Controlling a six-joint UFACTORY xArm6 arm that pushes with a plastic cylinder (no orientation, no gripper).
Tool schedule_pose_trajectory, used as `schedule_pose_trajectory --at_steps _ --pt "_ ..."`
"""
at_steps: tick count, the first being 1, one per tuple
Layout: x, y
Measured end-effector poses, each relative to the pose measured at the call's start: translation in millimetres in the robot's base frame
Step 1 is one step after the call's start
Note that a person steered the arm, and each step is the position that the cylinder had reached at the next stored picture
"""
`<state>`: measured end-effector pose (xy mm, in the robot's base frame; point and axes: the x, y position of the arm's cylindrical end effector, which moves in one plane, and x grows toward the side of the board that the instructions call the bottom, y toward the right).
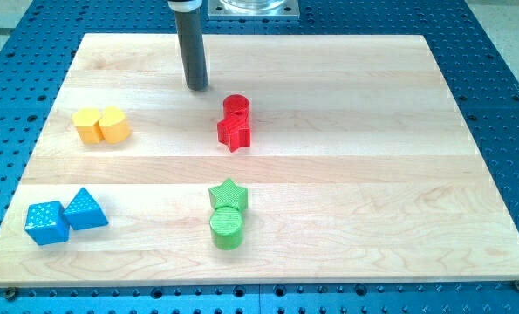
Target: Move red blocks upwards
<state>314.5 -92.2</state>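
A red cylinder (235, 107) stands near the board's middle, toward the view's top. A red star (234, 133) touches it just below. My tip (197, 86) rests on the board up and to the left of the red cylinder, a short gap away, touching neither red block. The dark rod rises from the tip to the view's top edge.
Two yellow blocks (101, 126) sit side by side at the left. A blue cube (46, 222) and a blue triangular block (85, 209) sit at the bottom left. A green star (228, 194) touches a green cylinder (228, 228) below the red pair. The wooden board (346, 174) lies on a blue perforated table.
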Motion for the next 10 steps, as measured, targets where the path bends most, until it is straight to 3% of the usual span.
schedule_pose_trajectory --at_steps 9,10 --pt "10 3" --pt "-5 47"
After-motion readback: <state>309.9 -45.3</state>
